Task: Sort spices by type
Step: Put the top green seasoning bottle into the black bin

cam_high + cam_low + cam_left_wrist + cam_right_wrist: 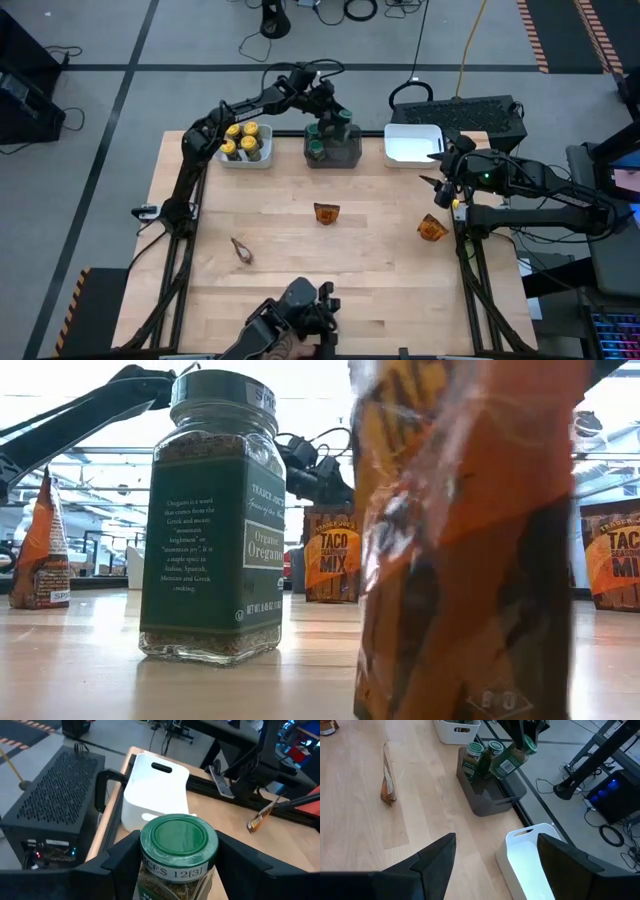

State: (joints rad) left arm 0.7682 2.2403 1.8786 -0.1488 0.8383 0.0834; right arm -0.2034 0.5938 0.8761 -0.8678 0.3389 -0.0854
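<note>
Landmark: the dark grey rectangular plastic bin (333,150), at the middle of the far edge of the light wooden table (280,290).
Left gripper (332,118): above the grey bin, fingers clamped on a dark glass jar with a green lid (178,851); the right wrist view shows that jar tilted, over the bin's far end.
Green-lidded jars in the bin (481,759): upright, at the end of the grey bin.
Yellow-lidded dark jars (242,141): four, inside a white plastic bin (228,159) just left of the grey bin.
Empty white rectangular bin (412,143): just right of the grey bin.
Right gripper (434,168): right of the grey bin, at the near edge of the empty white bin, fingers spread, holding nothing.
Orange-brown crinkly packets: one (326,213) near of the grey bin at mid-table, one (432,228) near and right of it, one (241,250) near and left of it.
Low view: an oregano jar with a green lid (212,520) stands upright close to the camera, a blurred orange packet (470,540) beside it.
</note>
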